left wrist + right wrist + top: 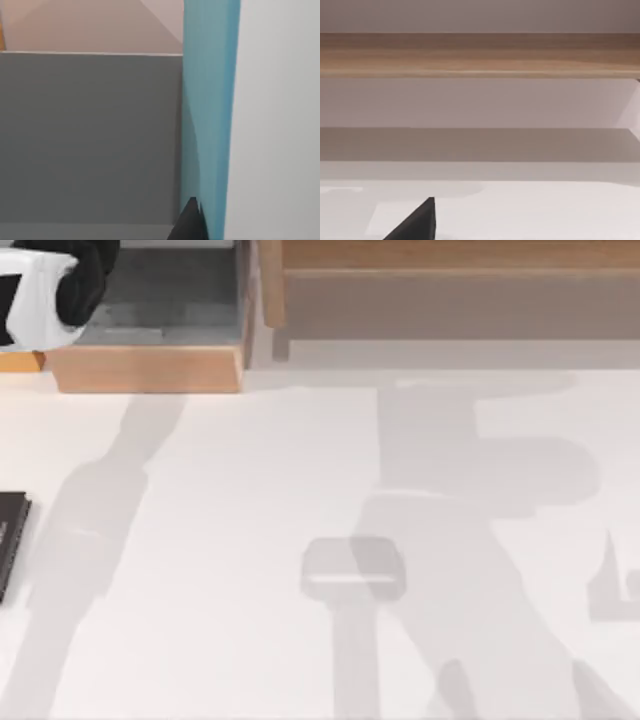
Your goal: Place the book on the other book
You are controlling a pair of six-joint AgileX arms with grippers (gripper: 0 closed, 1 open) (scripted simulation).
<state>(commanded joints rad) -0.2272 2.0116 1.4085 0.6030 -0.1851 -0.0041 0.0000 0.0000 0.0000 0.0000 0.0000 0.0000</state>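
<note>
Left gripper [45, 290] hung at the table's far-left corner, above a grey-floored wooden tray [150, 365]; whether its fingers were apart could not be told. Well nearer than it, the black book [10, 535] lay flat at the table's [300, 490] left edge. In the left wrist view a teal surface [210, 110] stood just beside a dark fingertip [190, 222].

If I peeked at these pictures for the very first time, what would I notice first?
Probably the black-and-white left arm up in the top view's far left corner, over a wooden box with a grey inside. Next, a flat black book poking in at the white table's left edge. In the left wrist view, a tall teal strip stands out against grey.
</note>
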